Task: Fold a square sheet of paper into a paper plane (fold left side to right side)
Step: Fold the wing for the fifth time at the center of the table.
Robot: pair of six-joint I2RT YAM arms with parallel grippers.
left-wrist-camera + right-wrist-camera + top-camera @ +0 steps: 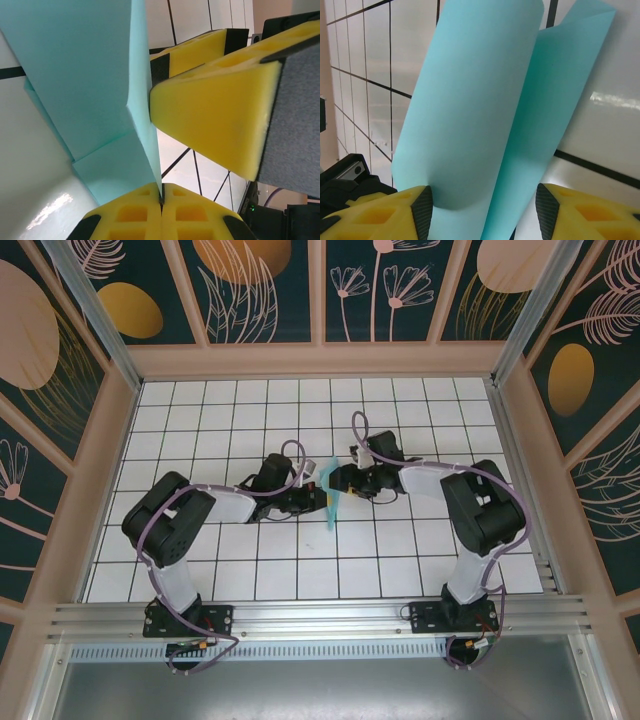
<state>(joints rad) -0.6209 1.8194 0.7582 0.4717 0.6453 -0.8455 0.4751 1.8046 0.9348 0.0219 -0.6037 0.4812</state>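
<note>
Left gripper (161, 200), jaws shut on sheet of paper (85, 75); right gripper (484, 212), jaws apart, straddling its upright fold.

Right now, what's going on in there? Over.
Left fingers shut on the folded paper, held upright. Right fingers open, straddling it. Nothing in the way.

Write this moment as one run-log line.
left claw: shut on paper | right claw: open around paper | paper: folded, upright between claws
</note>
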